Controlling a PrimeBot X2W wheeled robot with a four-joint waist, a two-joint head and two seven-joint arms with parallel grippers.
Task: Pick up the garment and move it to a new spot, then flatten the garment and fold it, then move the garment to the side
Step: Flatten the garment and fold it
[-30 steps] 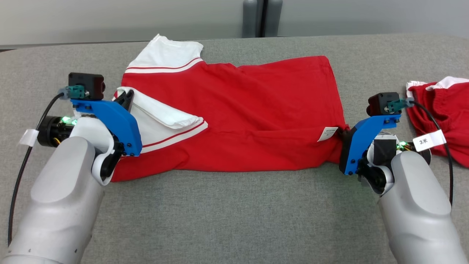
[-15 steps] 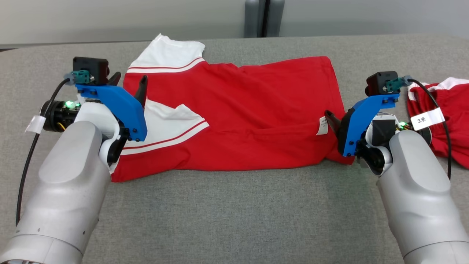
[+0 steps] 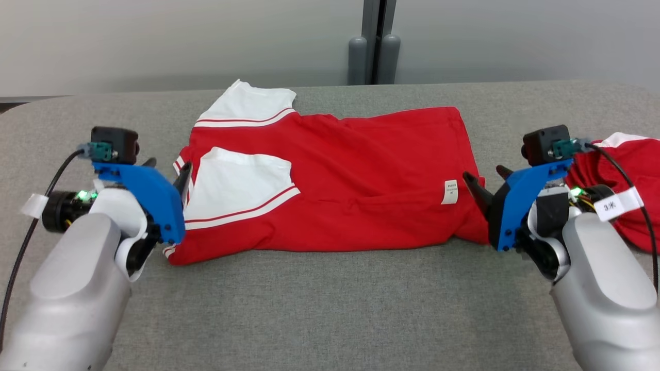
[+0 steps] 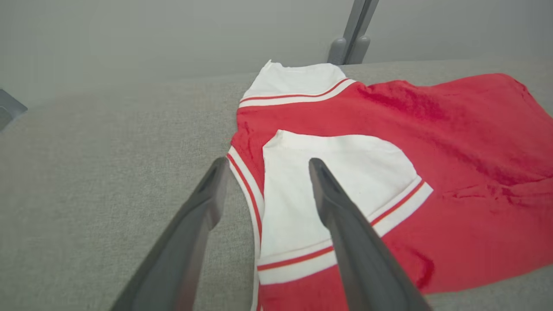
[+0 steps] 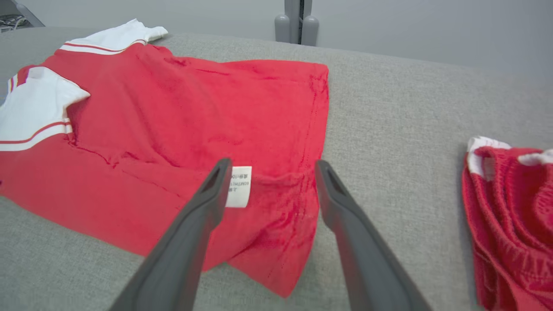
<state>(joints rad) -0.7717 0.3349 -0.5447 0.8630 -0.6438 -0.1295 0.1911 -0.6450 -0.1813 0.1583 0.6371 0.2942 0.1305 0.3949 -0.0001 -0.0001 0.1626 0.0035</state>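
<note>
Folded red garment is lying on grey table; left gripper and right gripper are hovering open at its ends, apparently not touching it.

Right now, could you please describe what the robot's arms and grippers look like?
Both arms have rounded pale grey forearms. Each wrist carries a blue bracket topped by a black camera box, plus a black cable with a white tag and a green light. The left gripper and right gripper each have two long dark fingers.
</note>
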